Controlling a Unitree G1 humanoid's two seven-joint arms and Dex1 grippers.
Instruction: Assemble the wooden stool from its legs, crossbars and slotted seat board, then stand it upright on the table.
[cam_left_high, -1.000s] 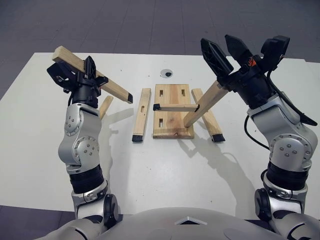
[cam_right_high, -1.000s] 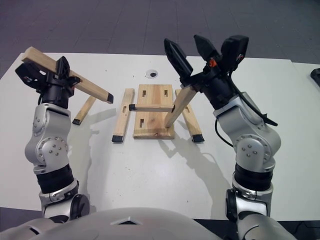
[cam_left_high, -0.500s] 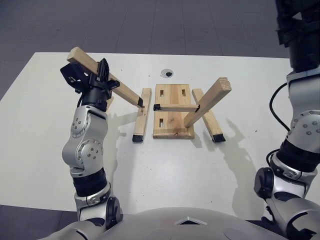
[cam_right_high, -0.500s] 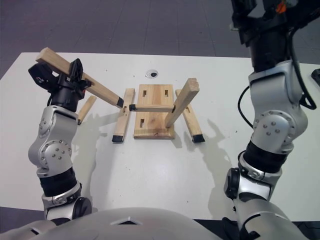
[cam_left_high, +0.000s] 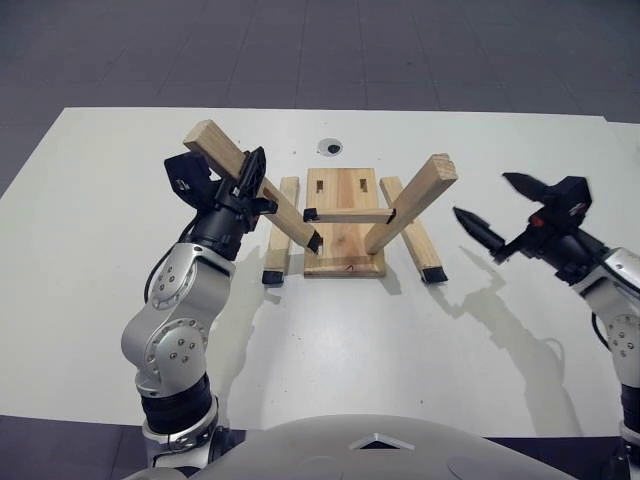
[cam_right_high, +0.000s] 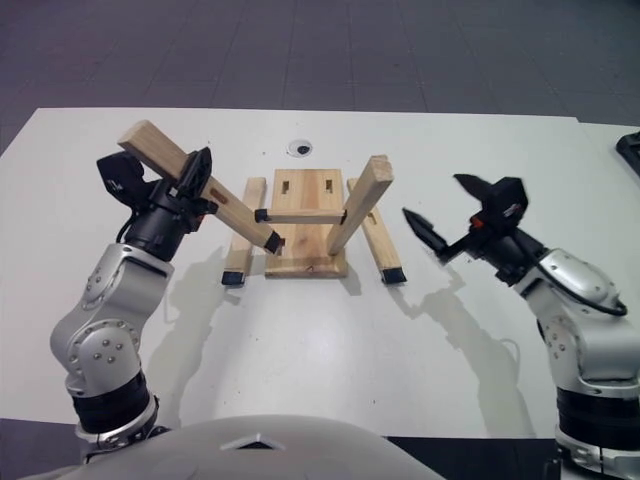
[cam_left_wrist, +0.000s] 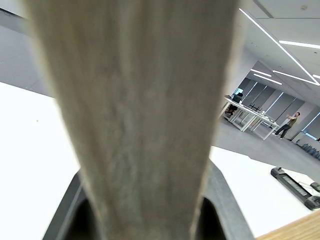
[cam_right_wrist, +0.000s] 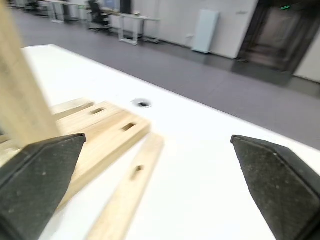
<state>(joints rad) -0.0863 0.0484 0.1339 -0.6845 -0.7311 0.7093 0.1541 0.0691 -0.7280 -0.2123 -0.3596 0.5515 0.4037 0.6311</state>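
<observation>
The right gripper (cam_left_high: 482, 195) hangs over the right part of the white table (cam_left_high: 330, 340). It is released, its two black fingers (cam_right_wrist: 40, 165) spread wide with nothing between them, well apart from the wooden parts.

On the left side, the left gripper (cam_left_high: 255, 188) is clenched on a leg (cam_left_high: 288, 213), grasping it near the middle. The leg slants, with its bare end up and to the left. Its black-capped end is down at the left edge of the seat board (cam_left_high: 343, 240), just beside the free end of the crossbar (cam_left_high: 350, 215). I cannot tell whether the two touch.

The seat board lies flat in the middle of the table, slots facing up. A second leg (cam_left_high: 410, 205) rises from its near right part, leaning to the right. The crossbar runs level from that leg across the board to the left.

Two more legs lie flat on the table, one (cam_left_high: 275, 258) just beside the board's left edge and one (cam_left_high: 422, 255) along its right edge.

Beyond the board is a small round hole (cam_left_high: 328, 147) in the table.
</observation>
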